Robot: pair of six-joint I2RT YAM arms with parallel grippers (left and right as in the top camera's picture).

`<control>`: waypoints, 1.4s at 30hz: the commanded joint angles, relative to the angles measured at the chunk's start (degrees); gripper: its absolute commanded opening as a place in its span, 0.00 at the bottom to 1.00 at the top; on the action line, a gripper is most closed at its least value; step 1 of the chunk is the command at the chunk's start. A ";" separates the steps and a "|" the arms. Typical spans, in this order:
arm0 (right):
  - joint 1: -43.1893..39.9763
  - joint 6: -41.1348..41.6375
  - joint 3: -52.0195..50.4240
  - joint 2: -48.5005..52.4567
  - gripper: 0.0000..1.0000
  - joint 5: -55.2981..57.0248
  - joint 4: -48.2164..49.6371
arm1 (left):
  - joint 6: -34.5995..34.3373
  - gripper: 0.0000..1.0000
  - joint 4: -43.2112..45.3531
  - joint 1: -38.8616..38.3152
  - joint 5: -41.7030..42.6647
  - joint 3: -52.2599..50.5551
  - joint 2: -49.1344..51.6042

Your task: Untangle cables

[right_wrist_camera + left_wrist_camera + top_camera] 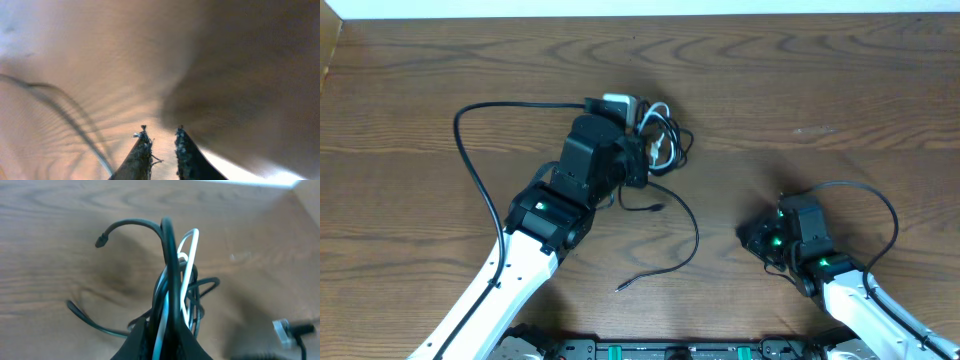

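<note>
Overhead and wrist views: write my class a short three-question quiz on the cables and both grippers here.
1. True or false: the left gripper is shut on the tangled bundle of thin black and white cables.
2. Where is the right gripper? A) on the bundle B) over the brown wooden table, apart from the bundle C) gripping a plug
3. Fill in: between the right gripper's fingertips lies ____.
Key: 1 true; 2 B; 3 nothing.
</note>
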 commanded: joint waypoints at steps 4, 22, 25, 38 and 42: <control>-2.27 -12.11 0.70 -4.85 0.27 -9.38 4.94 | 12.04 0.12 -3.69 -0.15 13.62 1.20 -0.31; -5.88 -27.71 0.74 -20.50 0.55 -17.79 11.08 | 20.17 0.12 -5.99 -0.15 32.41 1.20 5.42; -5.88 -28.89 0.74 -20.50 0.57 -17.75 11.50 | 20.24 0.12 -6.01 -0.15 35.78 1.20 6.38; -5.88 -29.59 0.74 -20.44 0.53 -15.56 12.59 | 20.35 0.13 -6.23 -0.15 48.04 1.20 6.69; -5.88 -29.55 0.74 -20.44 0.50 -15.61 15.02 | 20.33 0.13 -7.30 -0.17 48.35 1.20 6.69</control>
